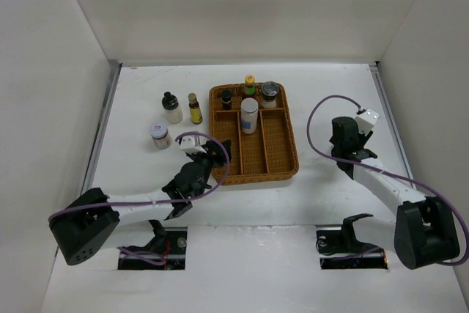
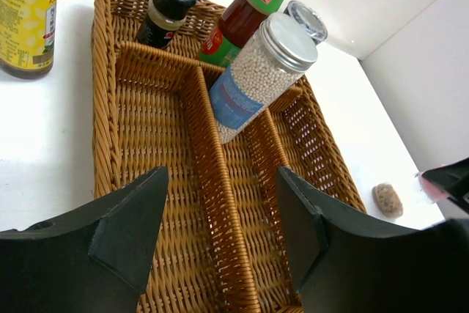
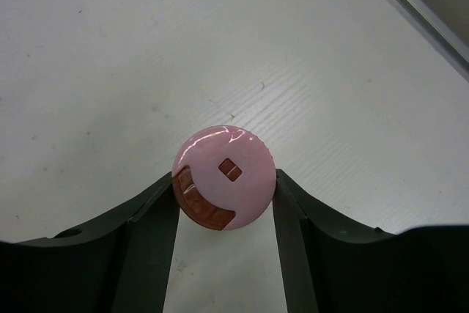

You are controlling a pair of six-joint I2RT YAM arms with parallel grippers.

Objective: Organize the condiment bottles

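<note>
Leftmost on the white table (image 1: 132, 181), three condiment bottles stand outside the tray. A short white jar (image 1: 159, 135) with a pale lid is nearest me. Behind it is a white bottle with a black cap (image 1: 171, 108), and just beside that an amber bottle with a yellow label (image 1: 195, 108).

Next comes my left gripper (image 2: 220, 188), hovering over the near left end of the brown wicker tray (image 1: 282, 170). Its fingers are moderately apart and hold nothing. One of the tray's dividers runs beneath the gap.

In the tray's back row, from left, stand a dark bottle with a black cap (image 1: 226, 99), a green-labelled sauce bottle with a yellow cap (image 1: 250, 84), and a jar with a shiny lid (image 1: 270, 93). A jar of white beads with a silver lid and blue label (image 1: 250, 115) sits in the middle lane.

Well to the right of the tray, my right gripper (image 3: 223, 196) points down at the table. Its two fingers touch opposite sides of the round pink cap of a pink-capped bottle (image 3: 223, 174). Its body is hidden under the cap.
</note>
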